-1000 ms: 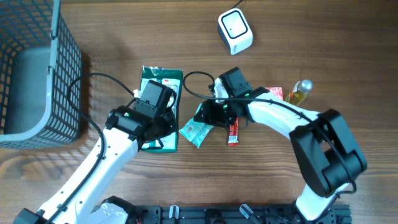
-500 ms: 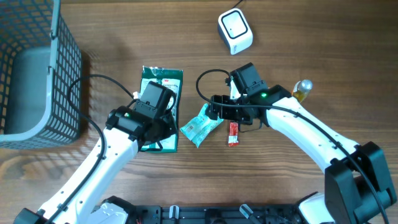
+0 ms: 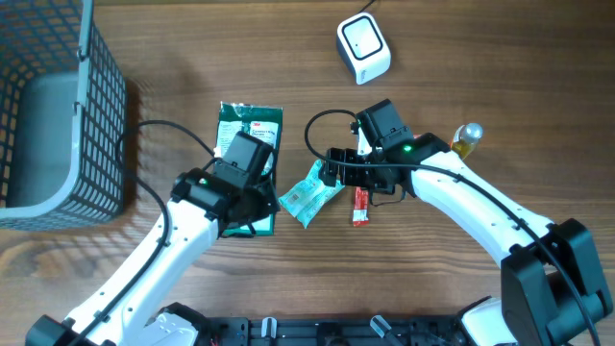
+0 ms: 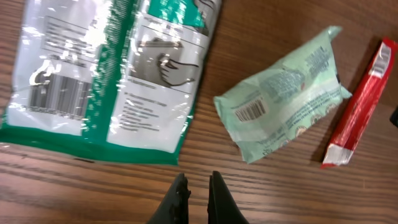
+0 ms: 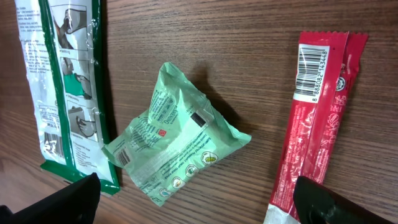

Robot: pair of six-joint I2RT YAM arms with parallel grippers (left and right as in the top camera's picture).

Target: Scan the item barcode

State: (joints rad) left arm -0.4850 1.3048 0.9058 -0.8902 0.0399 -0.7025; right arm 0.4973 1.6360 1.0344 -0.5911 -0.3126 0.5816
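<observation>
The light green packet lies flat on the counter at the middle of the overhead view, between the dark green bag on its left and the red stick pack on its right. Its long axis runs from lower left to upper right, and a barcode shows face up near its lower-left end.

The right fingers hang over its upper-right end, spread wide and holding nothing. In the right wrist view they stand at the two lower corners, with the packet in the middle of the frame and just above the line between them. Because the packet lies slanted to that line, a grasp would probably call for a short reach forward and perhaps a slight turn of the wrist.

The left fingers are pressed together and empty. The packet lies up and to the right of them, so the right arm is clearly nearer.

The scanner stands well apart, towards the top of the frame.
</observation>
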